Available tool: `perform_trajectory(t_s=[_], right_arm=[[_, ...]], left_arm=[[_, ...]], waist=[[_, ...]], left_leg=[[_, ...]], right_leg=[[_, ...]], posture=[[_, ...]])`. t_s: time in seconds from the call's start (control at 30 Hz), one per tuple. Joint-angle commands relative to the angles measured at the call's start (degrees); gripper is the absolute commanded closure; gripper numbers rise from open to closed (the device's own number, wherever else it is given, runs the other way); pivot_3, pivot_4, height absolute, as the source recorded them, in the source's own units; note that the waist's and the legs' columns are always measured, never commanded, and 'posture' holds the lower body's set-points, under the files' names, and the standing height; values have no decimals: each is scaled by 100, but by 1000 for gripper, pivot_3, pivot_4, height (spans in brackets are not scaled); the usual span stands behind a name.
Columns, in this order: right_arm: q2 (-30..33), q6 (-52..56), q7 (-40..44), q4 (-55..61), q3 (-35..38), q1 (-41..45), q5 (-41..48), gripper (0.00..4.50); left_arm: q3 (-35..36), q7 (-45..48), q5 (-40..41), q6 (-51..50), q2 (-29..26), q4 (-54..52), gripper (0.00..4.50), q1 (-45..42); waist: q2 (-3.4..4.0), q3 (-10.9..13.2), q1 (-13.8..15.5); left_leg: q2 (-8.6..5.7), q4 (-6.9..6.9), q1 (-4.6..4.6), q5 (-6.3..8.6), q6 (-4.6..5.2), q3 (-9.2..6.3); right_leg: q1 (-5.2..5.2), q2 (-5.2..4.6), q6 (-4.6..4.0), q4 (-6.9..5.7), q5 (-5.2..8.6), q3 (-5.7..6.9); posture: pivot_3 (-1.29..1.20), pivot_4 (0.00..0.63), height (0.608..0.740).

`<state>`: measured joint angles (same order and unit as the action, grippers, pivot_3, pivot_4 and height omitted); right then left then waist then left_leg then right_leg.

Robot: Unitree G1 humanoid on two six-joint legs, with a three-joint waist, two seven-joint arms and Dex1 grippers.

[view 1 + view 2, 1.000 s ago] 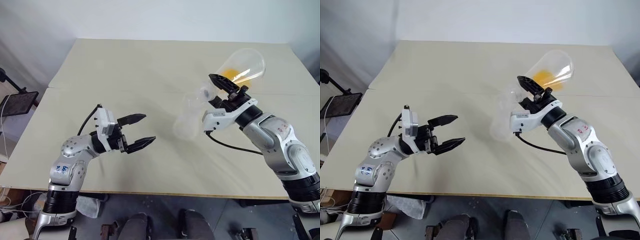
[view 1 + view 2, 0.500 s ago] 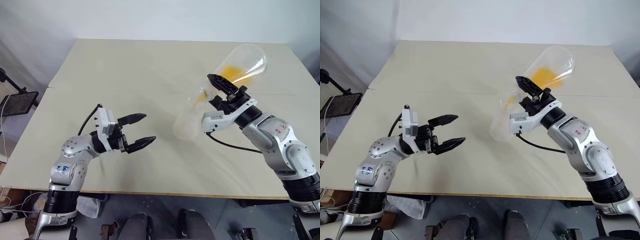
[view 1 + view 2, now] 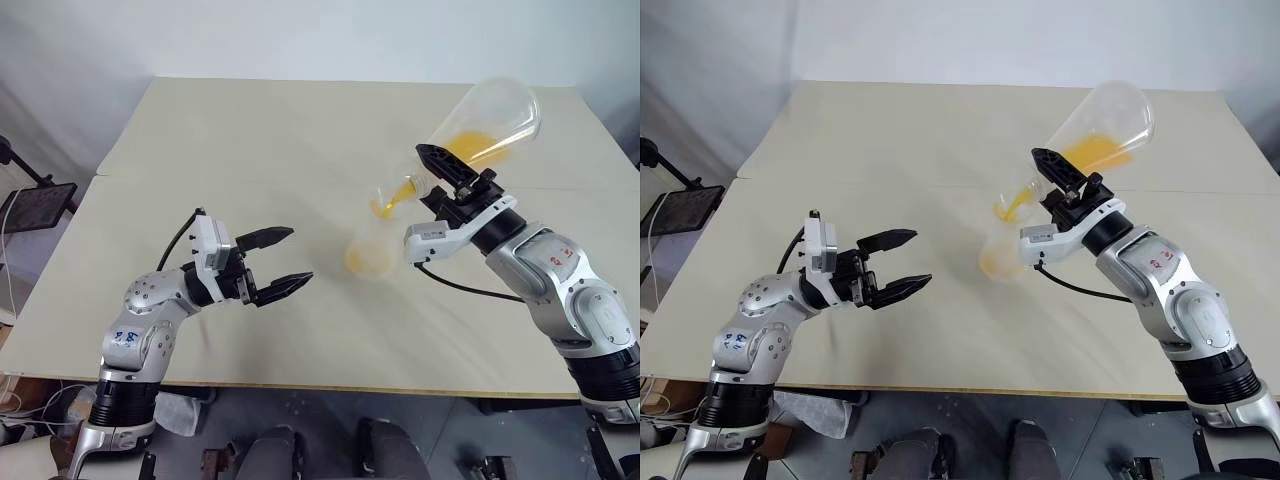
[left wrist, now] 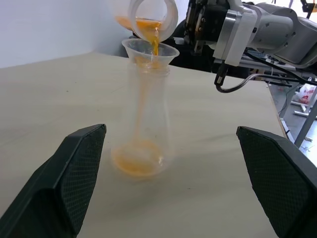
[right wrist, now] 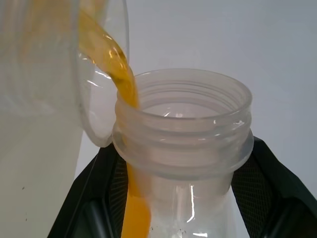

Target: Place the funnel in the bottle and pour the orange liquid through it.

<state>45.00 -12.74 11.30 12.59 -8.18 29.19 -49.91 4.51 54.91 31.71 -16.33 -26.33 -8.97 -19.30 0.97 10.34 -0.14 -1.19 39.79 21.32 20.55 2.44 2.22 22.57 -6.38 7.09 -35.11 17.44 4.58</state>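
Pouring: right gripper (image 3: 440, 170) clamps the large flask (image 3: 490, 125) tilted, orange liquid (image 4: 154, 45) streaming into the funnel (image 4: 150, 52) seated in the bottle (image 4: 144, 114) at bench (image 3: 300, 130) centre. Left gripper (image 3: 285, 262) spread wide, empty, near the bottle.

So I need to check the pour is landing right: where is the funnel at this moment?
The funnel sits in the neck of the bottle, right of the table's centre, directly under the mouth of the tilted flask.
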Motion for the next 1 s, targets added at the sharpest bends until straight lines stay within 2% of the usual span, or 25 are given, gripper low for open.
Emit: perform_trajectory(t_s=[0.03,1.0], right_arm=[[157,-60,-189,84,315,209,-97,2046],[206,-133,-350,29,373,170,-269,2046]], left_arm=[[33,-10,102,69,19,-181,0,-89],[18,16,65,116,68,-131,0,-121]], waist=[[0,0,-2],[0,0,-1]], left_leg=[[0,0,0,0,0,0],[1,4,0,0,-1,0]], right_leg=[[0,0,0,0,0,0],[-1,1,0,-2,0,-1]], posture=[[0,150,740],[0,150,740]])
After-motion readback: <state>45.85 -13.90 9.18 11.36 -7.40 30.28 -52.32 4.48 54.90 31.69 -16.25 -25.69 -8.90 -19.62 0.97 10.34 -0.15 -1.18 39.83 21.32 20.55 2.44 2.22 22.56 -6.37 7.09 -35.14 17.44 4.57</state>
